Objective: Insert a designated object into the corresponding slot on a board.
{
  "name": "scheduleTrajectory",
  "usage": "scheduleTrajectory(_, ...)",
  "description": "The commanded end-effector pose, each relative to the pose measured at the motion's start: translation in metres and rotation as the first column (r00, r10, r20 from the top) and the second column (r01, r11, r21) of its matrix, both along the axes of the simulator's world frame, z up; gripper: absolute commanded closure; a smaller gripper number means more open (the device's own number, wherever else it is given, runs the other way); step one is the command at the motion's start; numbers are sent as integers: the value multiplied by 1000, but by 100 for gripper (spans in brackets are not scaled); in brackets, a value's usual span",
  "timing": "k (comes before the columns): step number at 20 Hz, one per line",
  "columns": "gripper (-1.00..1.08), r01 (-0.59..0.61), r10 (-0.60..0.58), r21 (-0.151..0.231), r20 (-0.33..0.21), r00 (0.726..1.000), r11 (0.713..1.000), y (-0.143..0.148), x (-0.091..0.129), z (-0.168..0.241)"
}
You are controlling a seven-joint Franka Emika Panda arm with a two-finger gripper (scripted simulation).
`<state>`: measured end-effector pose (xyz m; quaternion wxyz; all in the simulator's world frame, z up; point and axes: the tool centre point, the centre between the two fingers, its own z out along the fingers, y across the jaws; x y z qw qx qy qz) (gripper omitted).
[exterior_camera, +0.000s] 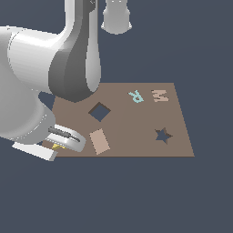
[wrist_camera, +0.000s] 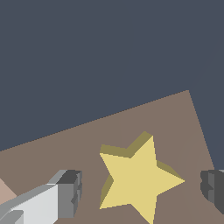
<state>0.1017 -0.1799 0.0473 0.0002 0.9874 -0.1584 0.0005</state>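
Straddling yellow star [wrist_camera: 136, 179], tool [wrist_camera: 142, 190] spread, untouching; near board [wrist_camera: 87, 144] corner edge

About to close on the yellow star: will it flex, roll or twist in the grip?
The yellow star looks like a rigid, flat-faced slab, so it probably won't flex or roll. Its angled points give the fingers little parallel surface, so it may twist as the open pincer closes. It lies flat on the board.

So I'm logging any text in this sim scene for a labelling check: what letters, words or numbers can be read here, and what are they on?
"R": a pale blue letter-shaped piece lying on the brown board, turned at an angle.
"M": a tan letter-shaped piece beside it on the board; it could equally be a W.
No printed words, numbers or brand marks show in either view.
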Motion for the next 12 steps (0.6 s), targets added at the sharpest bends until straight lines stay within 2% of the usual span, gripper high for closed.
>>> scheduleTrajectory(1, -92, 1, -1, 0, -1, 1000, 1000, 0, 0, -7)
scheduleTrajectory(6, -92, 1, -1, 1, -1, 1000, 1000, 0, 0, -17)
scheduleTrajectory(7, 108, 1, -1, 1, -1, 1000, 1000, 0, 0, -17)
scheduleTrajectory(12, 108, 1, -1, 1, -1, 1000, 1000, 0, 0, -17)
